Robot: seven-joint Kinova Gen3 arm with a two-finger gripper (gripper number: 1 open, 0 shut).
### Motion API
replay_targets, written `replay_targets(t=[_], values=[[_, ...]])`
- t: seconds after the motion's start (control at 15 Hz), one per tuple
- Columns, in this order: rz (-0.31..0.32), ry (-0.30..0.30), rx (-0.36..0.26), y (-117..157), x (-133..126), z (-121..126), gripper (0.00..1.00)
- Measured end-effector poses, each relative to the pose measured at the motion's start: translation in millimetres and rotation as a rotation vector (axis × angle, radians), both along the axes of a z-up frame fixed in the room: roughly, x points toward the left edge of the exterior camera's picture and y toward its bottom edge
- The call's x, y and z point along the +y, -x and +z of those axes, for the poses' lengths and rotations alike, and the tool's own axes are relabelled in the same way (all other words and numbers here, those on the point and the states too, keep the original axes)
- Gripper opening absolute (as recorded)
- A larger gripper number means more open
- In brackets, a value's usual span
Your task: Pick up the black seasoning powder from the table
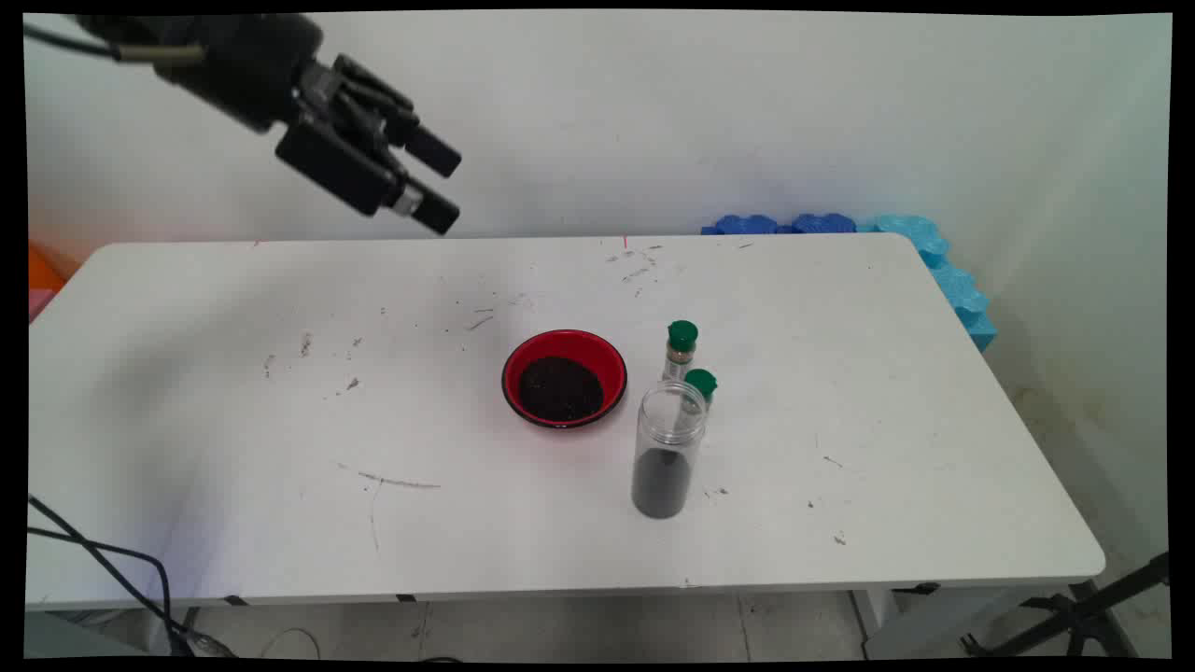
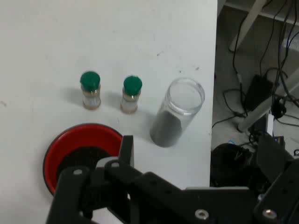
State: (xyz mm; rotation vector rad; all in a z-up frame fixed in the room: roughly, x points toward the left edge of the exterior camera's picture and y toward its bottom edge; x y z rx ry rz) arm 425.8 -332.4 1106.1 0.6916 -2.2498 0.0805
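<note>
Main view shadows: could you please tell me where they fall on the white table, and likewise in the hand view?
Main view: a broad soft shadow covers the left part of the white table. Hand view: the two small green-capped bottles cast only faint shadows.

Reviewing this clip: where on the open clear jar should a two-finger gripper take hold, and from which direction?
Probably around the clear upper wall of the clear jar, above the dark fill, coming in level from the table's near side. The jar stands upright and lidless, and two green-capped bottles crowd its far side while the red bowl sits to its left. The gripper hangs open, high up.
</note>
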Motion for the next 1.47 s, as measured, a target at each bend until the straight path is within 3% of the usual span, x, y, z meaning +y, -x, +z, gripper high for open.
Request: replay_targets(t=[0.4,0.87,1.47], values=[[0.036,-0.017,0.003,2,23,-55,1.00],[0.035,-0.004,-0.007,30,46,-136,1.00],[0.051,0.033,0.006,81,32,-224,1.00]])
